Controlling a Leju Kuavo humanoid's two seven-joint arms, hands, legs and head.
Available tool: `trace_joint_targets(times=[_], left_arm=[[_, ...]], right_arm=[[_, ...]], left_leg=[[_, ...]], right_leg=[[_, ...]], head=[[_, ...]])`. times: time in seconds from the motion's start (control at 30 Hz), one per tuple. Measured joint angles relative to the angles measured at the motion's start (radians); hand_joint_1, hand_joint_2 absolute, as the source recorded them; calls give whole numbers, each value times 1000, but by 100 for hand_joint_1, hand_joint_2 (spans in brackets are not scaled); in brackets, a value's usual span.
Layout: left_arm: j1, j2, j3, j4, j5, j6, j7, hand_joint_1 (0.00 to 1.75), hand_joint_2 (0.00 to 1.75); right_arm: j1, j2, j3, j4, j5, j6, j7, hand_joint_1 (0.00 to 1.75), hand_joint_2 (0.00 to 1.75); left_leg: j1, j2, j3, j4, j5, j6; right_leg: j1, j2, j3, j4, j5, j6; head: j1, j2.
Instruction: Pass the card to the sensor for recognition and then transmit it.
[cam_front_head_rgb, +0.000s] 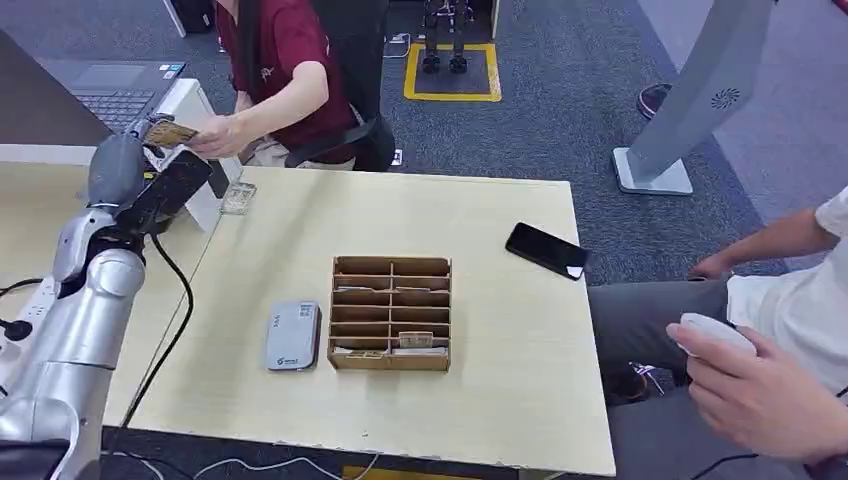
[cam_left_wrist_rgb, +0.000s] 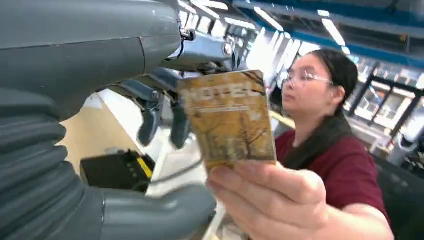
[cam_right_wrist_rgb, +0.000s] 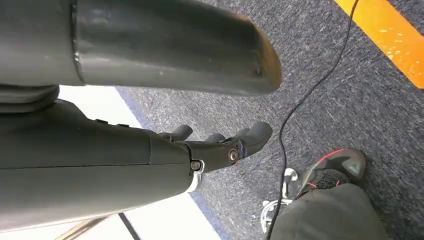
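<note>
1. While a person in a red shirt (cam_front_head_rgb: 288, 60) sits past the far-left corner of the pale table (cam_front_head_rgb: 480, 400), a compartmented wooden box (cam_front_head_rgb: 391, 313) stands near the table's middle, with a few cards lying in its nearest slots.
2. Well to the left of the wooden box and beyond it, the robot's silver left arm (cam_front_head_rgb: 80, 300) reaches up toward the seated person, and its left hand (cam_front_head_rgb: 128, 165) hangs at the table's far-left corner.
3. From the left wrist view, the left hand's dark fingers (cam_left_wrist_rgb: 149, 116) hang apart and its thick thumb (cam_left_wrist_rgb: 150, 210) lies well clear of the card; whether any part of the hand grips the card's top edge cannot be told.
4. Off to the right of the wooden box and below table level, the right hand (cam_right_wrist_rgb: 215, 145) hangs slack over grey carpet, fingers extended and holding nothing.
5. A grey card sensor (cam_front_head_rgb: 293, 336) lies flat just left of the wooden box, apart from it.
6. A black phone (cam_front_head_rgb: 546, 250) lies to the right of the wooden box, near the table's right edge.
7. The card (cam_left_wrist_rgb: 227, 117), brown and printed "HOTEL", is far left of the wooden box and off the sensor, pinched at its lower edge by the person's hand (cam_left_wrist_rgb: 270, 200).
</note>
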Motion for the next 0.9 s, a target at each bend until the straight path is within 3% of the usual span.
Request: trace_joint_targets(times=[0.23,0.37,0.53,0.63,0.77,0.9], left_arm=[[77,46,-1,-75,103,-84,-21,0,175],[131,89,5,-126,112,-98,-35,0,175],[154,108,6,-157,112,-105,-38,0,175],[192,131,6,-198,142,-144,-101,0,175],[336,199,5,-343,167,-255,-215,0,175],[445,219,-18,-489,136,-271,-243,0,175]], right_arm=[[15,0,-2,1,-18,-2,-2,0,0],[20,-2,-2,3,-18,-2,1,0,0],[19,-6,-3,3,-19,-2,5,0,0],[18,-6,-7,3,-32,-10,-6,0,0],[21,-7,-15,5,-33,3,3,0,0],[23,-10,-21,8,-38,2,6,0,0]], left_leg=[[0,1,0,0,0,0],[0,0,-1,0,0,0],[0,0,-1,0,0,0],[0,1,-1,0,0,0],[0,5,-1,0,-2,1],[0,3,-2,0,-2,1]], right_leg=[[0,1,0,0,0,0],[0,0,-1,0,-1,0],[0,0,0,0,0,0],[0,1,0,0,0,0],[0,4,-2,0,0,0],[0,2,-3,0,-1,1]], head=[[0,0],[0,0],[0,0],[0,0],[0,0],[0,0]])
